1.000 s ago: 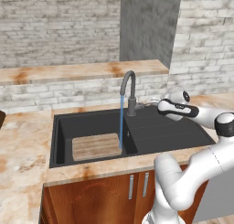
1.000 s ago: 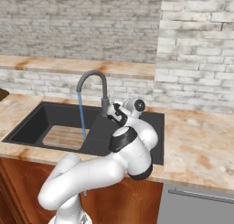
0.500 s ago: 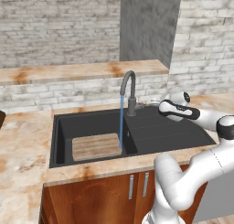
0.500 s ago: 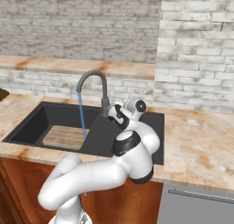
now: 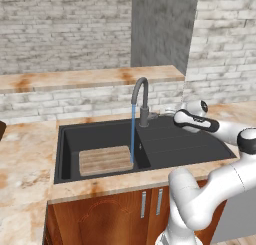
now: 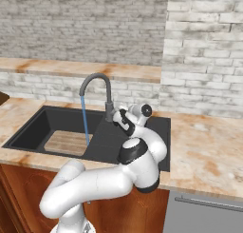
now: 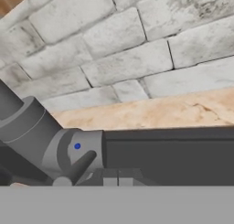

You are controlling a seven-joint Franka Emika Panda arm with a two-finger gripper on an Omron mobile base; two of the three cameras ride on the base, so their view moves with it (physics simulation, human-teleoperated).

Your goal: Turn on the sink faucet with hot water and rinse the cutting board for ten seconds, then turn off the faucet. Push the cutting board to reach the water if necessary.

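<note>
The gooseneck sink faucet (image 5: pixel 142 101) stands behind the black sink (image 5: pixel 195 146). The water (image 5: pixel 132 134) falls from its spout onto the right edge of the cutting board (image 5: pixel 105 160), which lies flat in the basin. The gripper (image 5: pixel 176 117), fingers pressed together, hovers just right of the faucet base, apparently near the lever handle (image 7: pixel 77 168).
</note>
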